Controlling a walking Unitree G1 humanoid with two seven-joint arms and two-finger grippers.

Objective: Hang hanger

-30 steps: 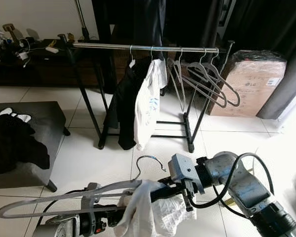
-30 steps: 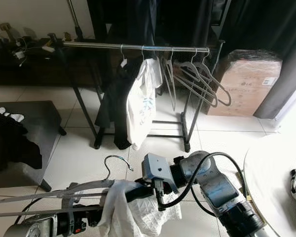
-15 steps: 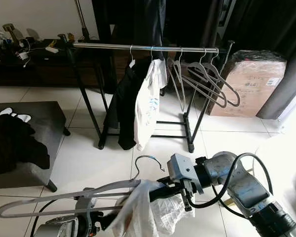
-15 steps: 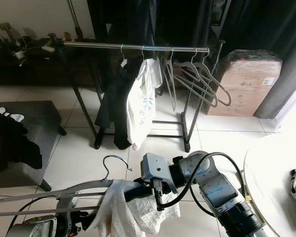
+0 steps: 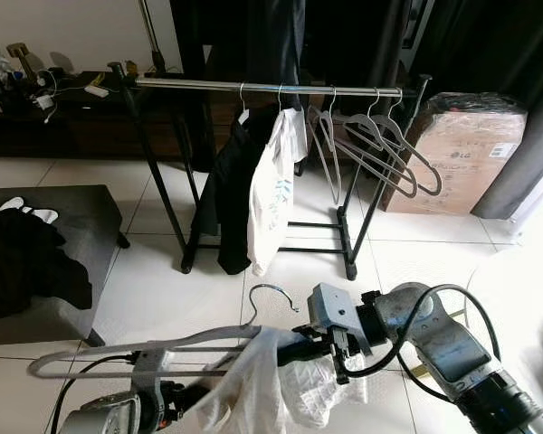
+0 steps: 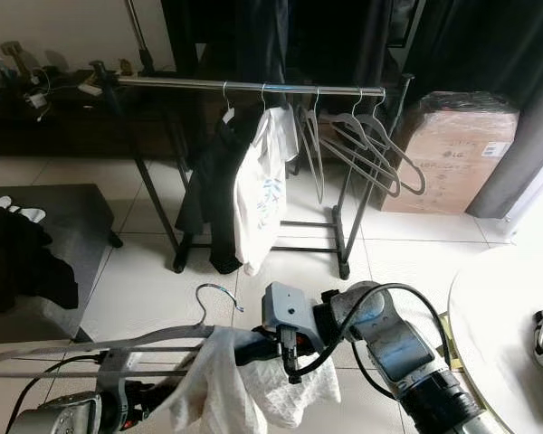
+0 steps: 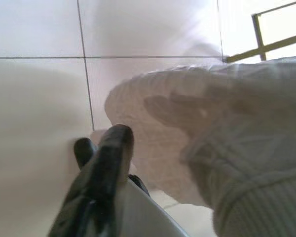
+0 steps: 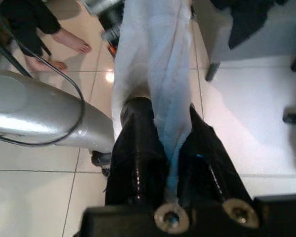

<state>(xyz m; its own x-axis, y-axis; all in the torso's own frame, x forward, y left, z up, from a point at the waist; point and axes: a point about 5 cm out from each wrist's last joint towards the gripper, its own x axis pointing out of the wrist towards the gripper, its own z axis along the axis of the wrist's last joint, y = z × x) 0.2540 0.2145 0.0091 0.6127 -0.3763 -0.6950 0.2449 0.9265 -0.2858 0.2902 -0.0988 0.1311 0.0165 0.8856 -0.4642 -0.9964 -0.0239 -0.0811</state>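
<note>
A grey hanger [image 5: 163, 342] with a wire hook [image 5: 270, 294] lies nearly level low in front of me, and a white knit garment [image 5: 258, 389] is draped over it. My left gripper [image 5: 176, 398] is shut on the hanger's lower bar; one black finger [image 7: 106, 168] shows beside the knit [image 7: 227, 148]. My right gripper [image 5: 291, 348] is shut on the garment, whose cloth [image 8: 155, 74] is pinched between the fingers [image 8: 138, 148]. The clothes rail [image 5: 253, 87] stands farther ahead, across the tiled floor.
On the rail hang a black garment [image 5: 226, 181], a white shirt [image 5: 270, 194] and several empty hangers [image 5: 380, 149]. A dark ottoman [image 5: 81, 217] with black clothes is on the left. At right are a cardboard box [image 5: 462, 154] and a white tabletop [image 6: 507, 307]. A person's bare feet [image 8: 71, 42] are nearby.
The hanger's left end has swung right and slightly up, so it lies more level. The garment has spread lower under the right gripper, which has barely moved.
</note>
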